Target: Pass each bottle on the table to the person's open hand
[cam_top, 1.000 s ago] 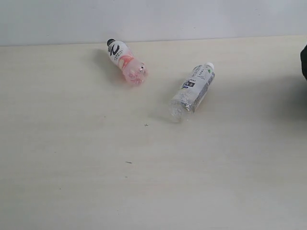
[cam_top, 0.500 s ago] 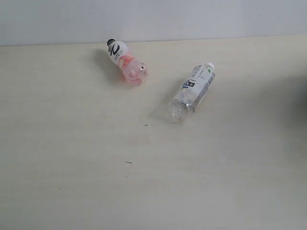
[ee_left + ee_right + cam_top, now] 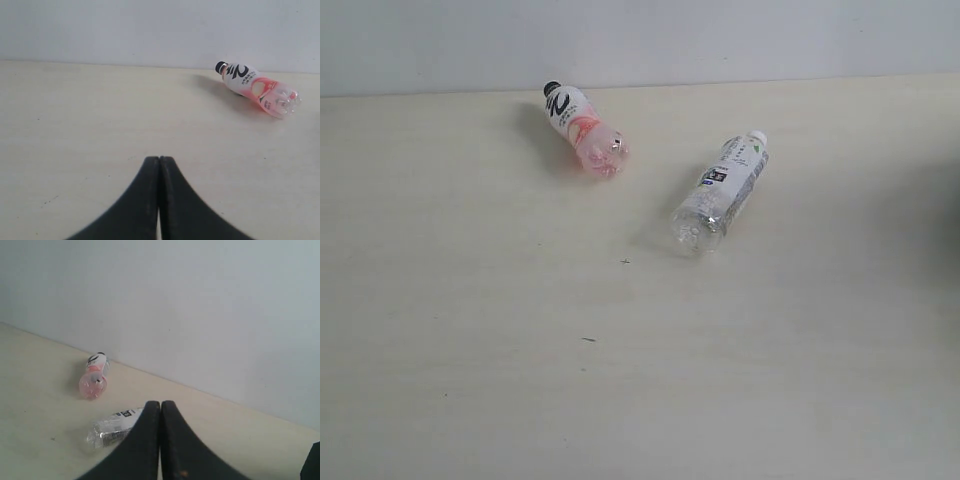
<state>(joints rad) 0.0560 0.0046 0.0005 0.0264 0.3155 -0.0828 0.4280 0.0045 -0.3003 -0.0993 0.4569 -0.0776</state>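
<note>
Cream wood-grain table (image 3: 620, 390): pink black-capped bottle (image 3: 583, 130), clear crinkled bottle (image 3: 720, 193) lying flat; left gripper (image 3: 159, 159), right gripper (image 3: 160, 403) closed, empty.

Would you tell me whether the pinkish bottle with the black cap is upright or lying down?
Lying down: the pinkish bottle rests lengthwise on the table, its black cap pointing sideways, not up.

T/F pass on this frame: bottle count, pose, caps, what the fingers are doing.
1. Two bottles lie on the table: a pink bottle and a clear bottle. True.
2. The pink bottle stands upright. False: it lies on its side.
3. The clear bottle has a white cap. True.
4. The bottles touch. False: they lie apart.
5. The left fingers grip the pink bottle. False: shut on nothing.
6. The right fingers are shut. True.
</note>
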